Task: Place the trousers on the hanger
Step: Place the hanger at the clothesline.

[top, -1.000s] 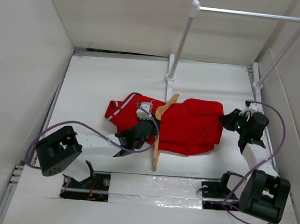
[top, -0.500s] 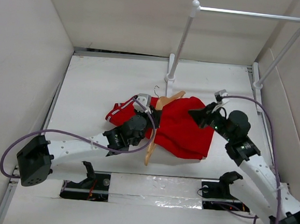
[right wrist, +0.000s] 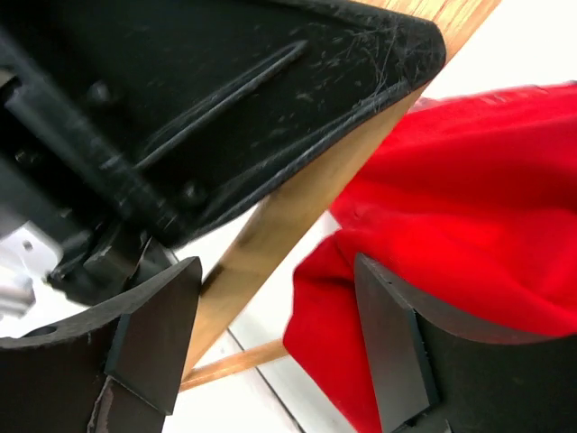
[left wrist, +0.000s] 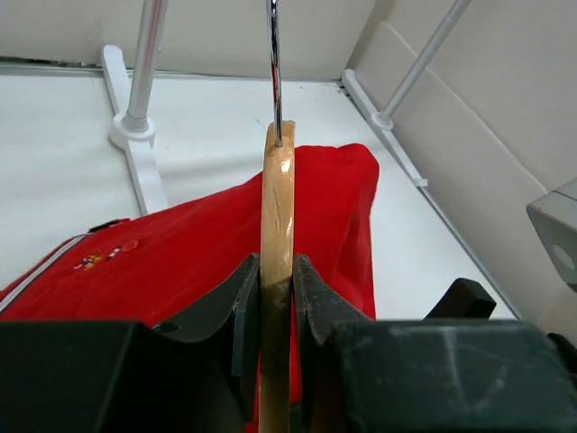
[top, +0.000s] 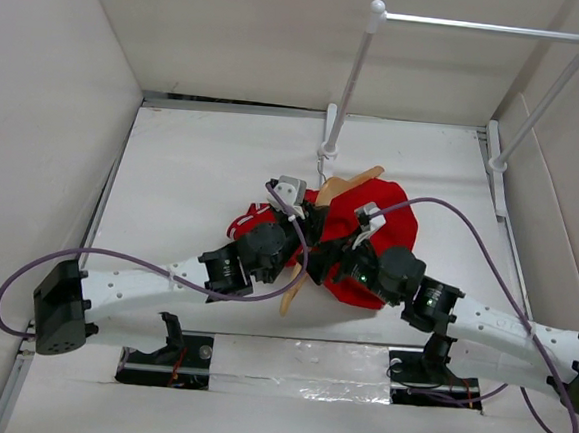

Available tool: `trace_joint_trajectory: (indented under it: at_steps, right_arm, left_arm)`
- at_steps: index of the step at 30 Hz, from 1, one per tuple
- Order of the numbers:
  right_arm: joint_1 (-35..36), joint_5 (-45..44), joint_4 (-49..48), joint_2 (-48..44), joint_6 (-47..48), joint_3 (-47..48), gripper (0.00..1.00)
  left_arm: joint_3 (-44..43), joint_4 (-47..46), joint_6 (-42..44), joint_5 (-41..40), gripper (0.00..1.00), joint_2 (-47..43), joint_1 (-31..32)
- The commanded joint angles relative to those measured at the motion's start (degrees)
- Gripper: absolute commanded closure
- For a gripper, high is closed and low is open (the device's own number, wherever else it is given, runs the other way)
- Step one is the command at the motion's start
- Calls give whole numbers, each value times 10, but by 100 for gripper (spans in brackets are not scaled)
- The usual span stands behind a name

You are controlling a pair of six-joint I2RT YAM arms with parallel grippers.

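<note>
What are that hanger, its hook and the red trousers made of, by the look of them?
The hanger looks like light-brown wood with a glossy varnish: grain and a shine show along its edge. Its hook seems to be thin polished metal, silvery and reflective. The trousers appear to be a soft matte red fabric, judging by their folds; which fibre cannot be told.

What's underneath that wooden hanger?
The red trousers spread out below the hanger on both sides, while the left pincer squeezes its wooden edge. Whether its lower bar runs through the cloth cannot be seen, because the trousers cover it.
</note>
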State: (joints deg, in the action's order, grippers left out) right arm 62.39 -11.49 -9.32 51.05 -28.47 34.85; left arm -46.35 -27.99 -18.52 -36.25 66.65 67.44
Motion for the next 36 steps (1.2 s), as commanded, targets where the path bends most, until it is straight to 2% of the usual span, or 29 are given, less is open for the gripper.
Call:
trace_joint_trajectory:
  at_steps: [1, 5, 14, 16, 24, 28, 29, 31, 32, 33, 34, 36]
  right_arm:
    - [20, -85, -69, 8, -25, 11, 27]
    - [20, -83, -77, 22, -21, 20, 34]
    - [20, -100, -111, 31, -31, 27, 37]
    - [20, -95, -100, 33, -32, 37, 38]
    - [-11, -49, -125, 32, -52, 29, 59]
    - [-11, -30, -136, 36, -58, 23, 79]
    - [-11, -30, -139, 32, -60, 21, 89]
    - [-11, -28, -139, 22, -65, 17, 100]
    - [-17, -24, -139, 18, -65, 17, 100]
    - [-17, -22, -138, 13, -65, 19, 100]
    - [-17, -20, -140, 6, -66, 21, 100]
    - [-32, -9, -148, -12, -73, 22, 100]
  left_arm:
    - [-53, -114, 8, -4, 100, -48, 4]
    - [-59, -108, -3, 10, 100, -57, 4]
    - [-68, -112, -15, 22, 100, -58, 4]
    - [-92, -92, -8, 34, 100, -53, 4]
    - [-93, -78, -37, 101, 100, -65, 4]
    - [-68, -97, -56, 112, 100, -78, 4]
    - [-70, -95, -53, 109, 100, -78, 4]
    - [-76, -81, -51, 94, 100, -80, 4]
    - [-74, -79, -51, 94, 100, -84, 4]
    - [-71, -84, -49, 94, 95, -87, 4]
    - [-67, -88, -48, 94, 79, -91, 4]
    - [-72, -82, -37, 93, 64, -93, 4]
